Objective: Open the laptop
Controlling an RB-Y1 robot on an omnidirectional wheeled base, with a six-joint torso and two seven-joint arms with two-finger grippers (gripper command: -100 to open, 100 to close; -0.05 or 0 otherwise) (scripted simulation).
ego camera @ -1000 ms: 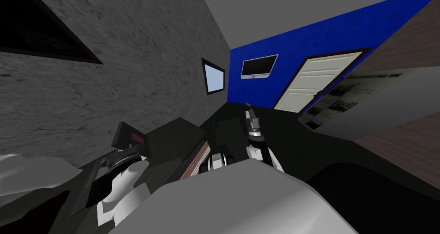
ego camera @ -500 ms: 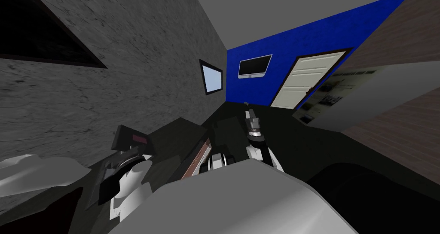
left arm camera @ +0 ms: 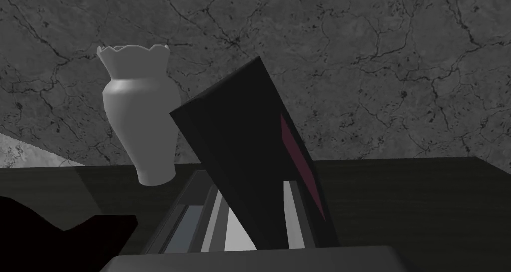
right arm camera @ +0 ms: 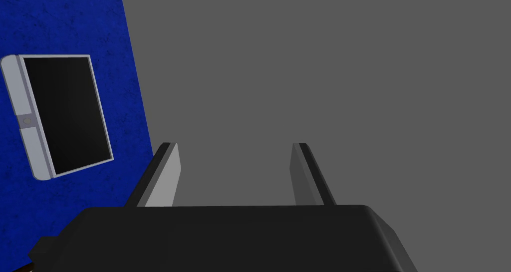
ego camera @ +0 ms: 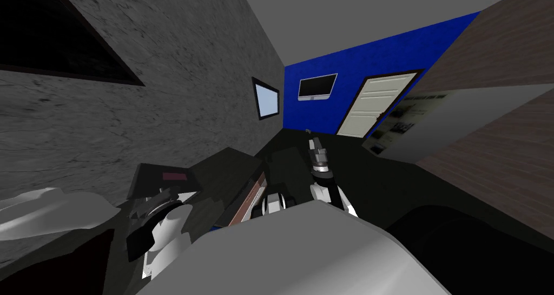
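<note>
Left gripper (left arm camera: pixel 262 199) pinches an edge of the laptop's lid (left arm camera: pixel 234 144), its fingers drawn close on either side. The lid stands partly raised, tilted over the base (left arm camera: pixel 187 219). The laptop sits on the dark desk (left arm camera: pixel 424 199) toward its wall-side edge, with a white vase (left arm camera: pixel 137 114) just beside it at that edge. The lift likely goes best as an arc about the hinge, not a straight pull, so the base neither slides nor nudges the vase. Right gripper (right arm camera: pixel 232 146) is held out ahead, spread wide and empty.
</note>
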